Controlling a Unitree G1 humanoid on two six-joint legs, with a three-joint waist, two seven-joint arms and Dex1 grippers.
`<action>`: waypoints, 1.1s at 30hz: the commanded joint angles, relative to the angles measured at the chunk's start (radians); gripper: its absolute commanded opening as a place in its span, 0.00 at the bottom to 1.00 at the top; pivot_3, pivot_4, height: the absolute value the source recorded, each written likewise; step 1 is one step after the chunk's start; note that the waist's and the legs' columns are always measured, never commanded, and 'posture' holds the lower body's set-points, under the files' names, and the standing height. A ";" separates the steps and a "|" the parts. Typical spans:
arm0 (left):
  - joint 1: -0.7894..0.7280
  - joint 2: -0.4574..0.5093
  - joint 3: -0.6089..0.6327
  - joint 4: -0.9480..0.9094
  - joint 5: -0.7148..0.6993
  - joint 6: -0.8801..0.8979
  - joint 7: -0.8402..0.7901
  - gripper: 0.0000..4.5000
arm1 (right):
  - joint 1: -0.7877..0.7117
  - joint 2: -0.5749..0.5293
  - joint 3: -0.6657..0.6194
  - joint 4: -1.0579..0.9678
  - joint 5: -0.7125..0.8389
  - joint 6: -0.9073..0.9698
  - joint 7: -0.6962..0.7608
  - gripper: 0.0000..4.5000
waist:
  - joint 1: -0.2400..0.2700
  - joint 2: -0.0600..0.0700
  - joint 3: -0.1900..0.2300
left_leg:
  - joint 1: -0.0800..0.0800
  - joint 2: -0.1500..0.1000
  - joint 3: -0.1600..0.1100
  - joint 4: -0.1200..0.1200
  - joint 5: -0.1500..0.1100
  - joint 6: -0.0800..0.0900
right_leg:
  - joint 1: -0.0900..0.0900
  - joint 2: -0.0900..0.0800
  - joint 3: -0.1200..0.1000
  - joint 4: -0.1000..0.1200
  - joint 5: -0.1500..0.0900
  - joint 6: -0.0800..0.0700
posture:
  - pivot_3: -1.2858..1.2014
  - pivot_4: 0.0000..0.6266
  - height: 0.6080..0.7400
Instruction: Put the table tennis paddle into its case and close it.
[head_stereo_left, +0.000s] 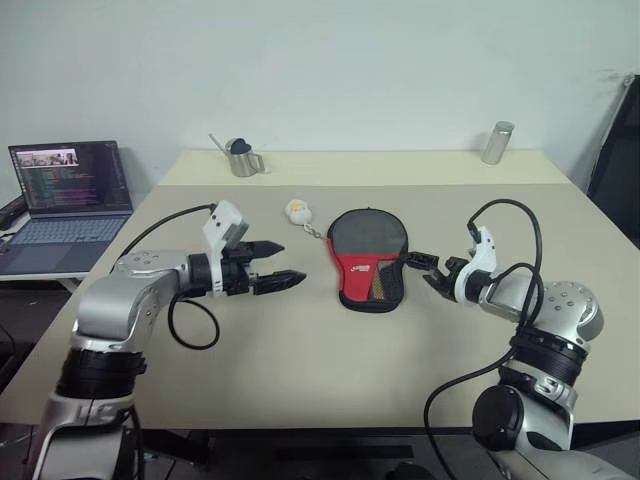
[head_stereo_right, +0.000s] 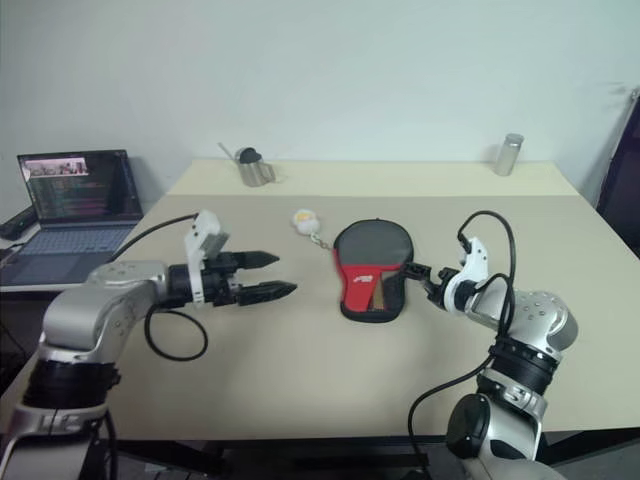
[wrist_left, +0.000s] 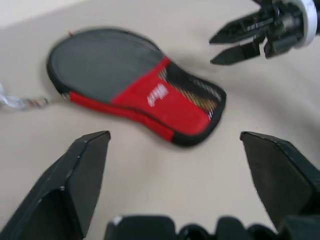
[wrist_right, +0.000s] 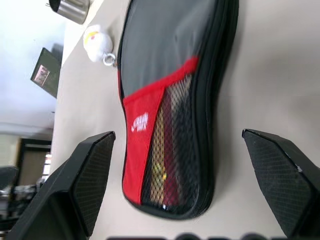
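Since the case (head_stereo_left: 366, 260) was lying flat near the middle of the table (head_stereo_left: 300, 370) w/ its round end pointing away from the robot, it looked closed up already. The wood and red of what I took for the table tennis paddle (wrist_right: 167, 150) handle showed through the mesh pocket at the near end, so prob the paddle was inside. The little plush charm (head_stereo_left: 296, 210) sat on its chain just off the case's far-left edge.

Handling-wise, my guess: soft fabric shell over a stiff flat core, light, not fragile, but it'd slide on that smooth tabletop if nudged. Best place to pinch would be the narrow handle end, or pin the flat top w/ one gripper while the other works the zip along the rim. Couldn't make out the zip pull itself tbh.

Arms: left gripper (head_stereo_left: 272, 264) hung left of the case, clear of it, pointing toward it roughly level, fingers spread wide w/ nothing between them. Right gripper (head_stereo_left: 428, 268) was just beside the case's right edge, aimed at it, also spread and empty; couldn't tell if a tip touched the fabric.
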 joint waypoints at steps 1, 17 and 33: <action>0.032 0.034 0.014 -0.048 0.017 -0.030 0.016 0.99 | -0.013 0.031 -0.037 -0.013 0.011 0.010 -0.014 1.00 | -0.001 0.000 0.000 | 0.000 0.000 0.000 0.000 0.000 0.000 | 0.000 0.000 0.000 0.000 0.000 0.000 | 0.52 0.24 1.00; 0.135 0.082 -0.003 -0.162 0.027 -0.054 0.021 0.99 | 0.083 0.136 0.124 0.119 -0.008 -0.165 0.005 1.00 | -0.027 0.000 -0.001 | 0.008 0.002 0.001 -0.002 -0.001 0.002 | 0.006 0.002 0.001 0.000 0.001 -0.002 | 0.52 0.24 1.00; 0.143 0.082 -0.013 -0.172 0.042 -0.068 0.047 0.99 | 0.058 0.152 0.168 0.196 0.060 -0.249 0.015 1.00 | -0.034 0.001 -0.001 | 0.019 0.006 0.002 -0.004 -0.003 0.004 | 0.016 0.005 0.001 -0.001 0.001 -0.003 | 0.52 0.24 1.00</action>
